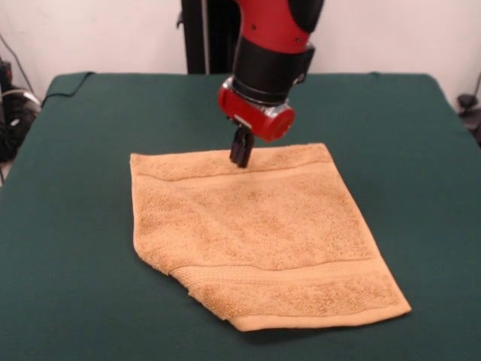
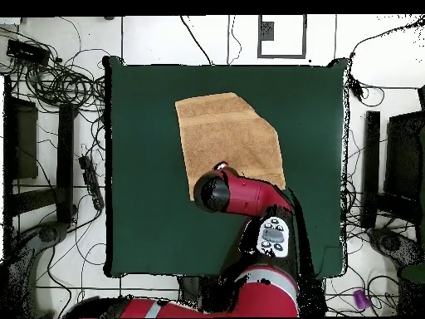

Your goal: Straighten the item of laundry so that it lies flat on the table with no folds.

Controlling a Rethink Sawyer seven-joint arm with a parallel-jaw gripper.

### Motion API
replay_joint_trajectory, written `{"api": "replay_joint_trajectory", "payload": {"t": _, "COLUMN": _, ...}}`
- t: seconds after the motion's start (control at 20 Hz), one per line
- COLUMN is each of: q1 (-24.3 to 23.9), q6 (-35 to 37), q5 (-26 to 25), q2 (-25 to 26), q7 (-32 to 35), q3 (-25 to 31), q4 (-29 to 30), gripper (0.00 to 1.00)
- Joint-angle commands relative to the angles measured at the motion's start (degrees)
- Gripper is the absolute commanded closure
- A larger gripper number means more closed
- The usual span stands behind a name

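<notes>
The robot's claw [image 1: 240, 154] hangs low over the far border band of an orange-tan towel [image 1: 255, 233], its dark fingertips drawn close together and pointing down toward the cloth; whether they pinch any fabric, or touch it at all, cannot be told from either view. The towel lies near the middle of the green tabletop [image 1: 68, 226], mostly spread, with its far edge toward the tabletop's far side and its near right corner pointing toward the near right corner of the tabletop. Its near left corner looks cut off on a slant in the front view, which suggests that corner is folded under or over, so the job does not appear finished. From above, the red arm [image 2: 249, 195] covers the towel's edge nearest the robot's base. The risk from here, as a judgement: if the claw pulls from this spot at the far band, well apart from the slanted corner, it may drag the whole towel across the smooth cloth top or bunch up a fresh wrinkle rather than open the fold.
</notes>
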Motion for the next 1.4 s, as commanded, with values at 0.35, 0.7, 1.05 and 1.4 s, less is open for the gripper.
{"api": "replay_joint_trajectory", "payload": {"t": 0.35, "q1": 0.36, "q6": 9.97, "q5": 4.40, "q2": -4.79, "q7": 6.84, "q3": 3.81, "q4": 6.95, "gripper": 1.00}}
{"api": "replay_joint_trajectory", "payload": {"t": 0.7, "q1": 4.70, "q6": 16.33, "q5": 7.67, "q2": -13.06, "q7": 11.90, "q3": 4.01, "q4": 14.41, "gripper": 1.00}}
{"api": "replay_joint_trajectory", "payload": {"t": 1.05, "q1": 9.13, "q6": 2.98, "q5": 14.76, "q2": -5.20, "q7": 19.64, "q3": 5.62, "q4": 19.37, "gripper": 1.00}}
{"api": "replay_joint_trajectory", "payload": {"t": 1.4, "q1": 5.88, "q6": -14.28, "q5": 18.38, "q2": 3.72, "q7": 19.80, "q3": 13.08, "q4": 21.47, "gripper": 1.00}}
